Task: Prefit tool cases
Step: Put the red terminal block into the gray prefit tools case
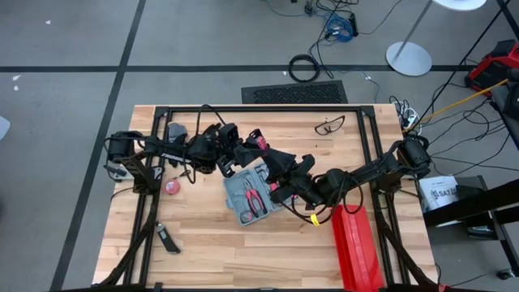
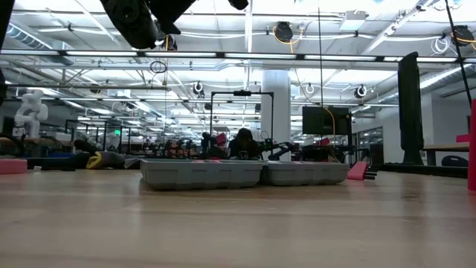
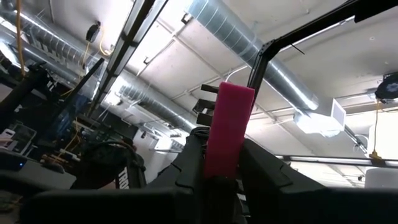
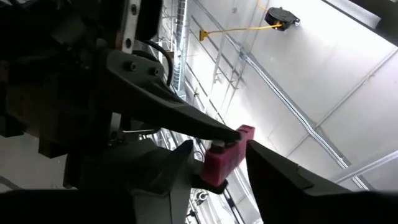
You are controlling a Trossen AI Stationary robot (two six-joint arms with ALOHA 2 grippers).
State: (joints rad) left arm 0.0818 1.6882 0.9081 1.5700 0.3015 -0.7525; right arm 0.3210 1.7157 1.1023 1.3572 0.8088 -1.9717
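Observation:
The tool case (image 1: 252,195) lies open and flat on the wooden table, its grey slots up and red-handled pliers (image 1: 256,200) in it. It also shows in the low view as the case (image 2: 245,173). Above its far edge, my left gripper (image 3: 221,146) points upward, shut on a magenta rectangular block (image 3: 229,124). My right gripper (image 4: 221,152) comes from the right and meets it there. It is open, with one finger on either side of the block's free end (image 4: 244,134). My left gripper pinches the magenta block's lower end (image 3: 214,168) between its two fingers. The block stands out past the fingertips, slanting upward, and is lifted clear of the case and table. My right gripper has one finger (image 4: 264,155) right beside the block; whether it touches, I cannot tell.
A long red ribbed box (image 1: 357,247) lies at the near right. A pair of glasses (image 1: 328,124) sits at the far edge, a small pink round thing (image 1: 171,186) at the left, and a dark hand tool (image 1: 168,239) near the front left. A black frame rims the table.

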